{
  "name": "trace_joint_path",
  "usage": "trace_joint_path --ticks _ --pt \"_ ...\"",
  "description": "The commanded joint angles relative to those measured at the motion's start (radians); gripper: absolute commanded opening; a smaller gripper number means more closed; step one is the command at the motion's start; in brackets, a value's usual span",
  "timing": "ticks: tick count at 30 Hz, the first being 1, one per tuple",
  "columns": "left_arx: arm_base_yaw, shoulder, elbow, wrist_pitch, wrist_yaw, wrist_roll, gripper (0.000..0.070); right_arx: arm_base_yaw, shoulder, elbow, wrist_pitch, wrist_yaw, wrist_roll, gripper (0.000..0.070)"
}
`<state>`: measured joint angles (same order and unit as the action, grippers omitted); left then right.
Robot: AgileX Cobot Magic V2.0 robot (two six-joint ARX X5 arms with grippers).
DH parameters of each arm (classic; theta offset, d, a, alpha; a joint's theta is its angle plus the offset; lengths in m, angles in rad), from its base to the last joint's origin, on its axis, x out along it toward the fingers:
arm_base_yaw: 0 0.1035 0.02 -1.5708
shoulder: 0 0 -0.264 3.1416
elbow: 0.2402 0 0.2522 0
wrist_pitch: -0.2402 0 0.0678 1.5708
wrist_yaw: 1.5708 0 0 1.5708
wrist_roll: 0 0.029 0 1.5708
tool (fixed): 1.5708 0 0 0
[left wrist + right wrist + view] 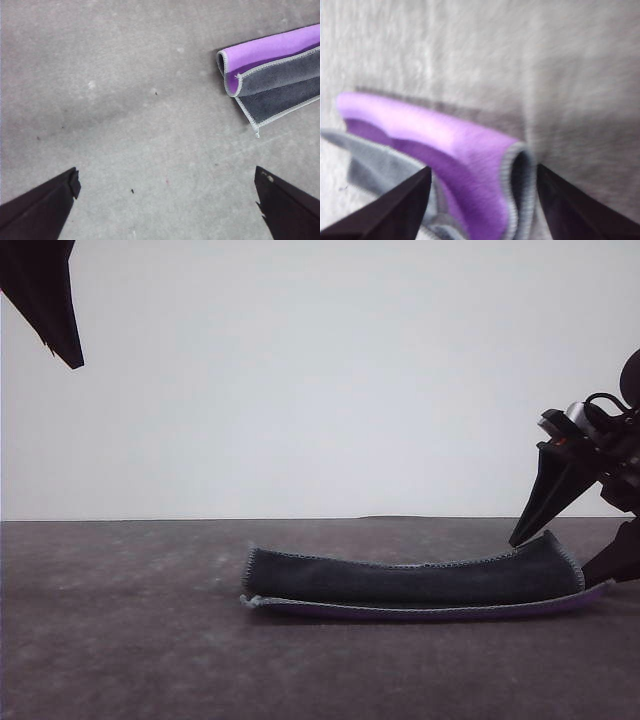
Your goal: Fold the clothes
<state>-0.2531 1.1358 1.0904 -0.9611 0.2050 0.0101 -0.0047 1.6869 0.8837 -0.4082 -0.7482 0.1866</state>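
Cloth (415, 578) lies folded on the grey tabletop (120, 640), toward the right half of the front view. Shape there: a long, low, slightly bowed roll, both ends lifted a little. Outer face is dark charcoal with a soft, napped texture; a thin purple layer shows along the underside, and light grey stitching runs round the edges. In the left wrist view the fold exposes a smooth bright purple band above two charcoal bands, the stitched border meeting at a rounded corner with a short loose thread at the lower tip. Tabletop surface is matte, mottled grey, with small dark specks.

Right end effector (570, 550) sits at the cloth's right end, its black tapered fingers spread apart, one above the raised edge and one just beside the lower layer; contact cannot be judged. The right wrist view is blurred: purple fold with a grey rolled rim between the two dark fingers.

Left end effector (167, 200) is released, fingers wide apart over bare tabletop, well apart from the cloth.
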Motion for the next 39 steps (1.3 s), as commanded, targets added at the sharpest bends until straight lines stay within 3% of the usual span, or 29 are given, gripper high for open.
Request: trace_joint_path --ticks 1,8,14,22,29,39 --pt "-0.002 0.007 0.009 0.003 0.002 0.0 0.07 0.005 0.039 -0.008 -0.046 0.016 -0.011 0.0411" --pt "-0.002 0.007 0.009 -0.004 0.002 0.0 0.07 -0.002 0.039 -0.008 -0.144 0.015 -0.067 0.041" --pt "-0.002 0.007 0.009 -0.004 0.002 0.0 0.07 -0.002 0.039 -0.008 -0.149 0.012 -0.075 0.0388" --pt "-0.002 0.007 0.009 -0.007 0.002 0.0 0.07 -0.002 0.039 -0.008 -0.144 -0.005 -0.09 0.022" --pt "-0.002 0.007 0.009 -0.011 0.002 0.0 0.07 -0.002 0.039 -0.008 -0.124 -0.017 -0.116 0.0004" --pt "-0.002 0.007 0.009 -0.01 0.002 0.0 0.07 0.039 0.039 0.02 -0.093 -0.215 -0.114 0.0004"
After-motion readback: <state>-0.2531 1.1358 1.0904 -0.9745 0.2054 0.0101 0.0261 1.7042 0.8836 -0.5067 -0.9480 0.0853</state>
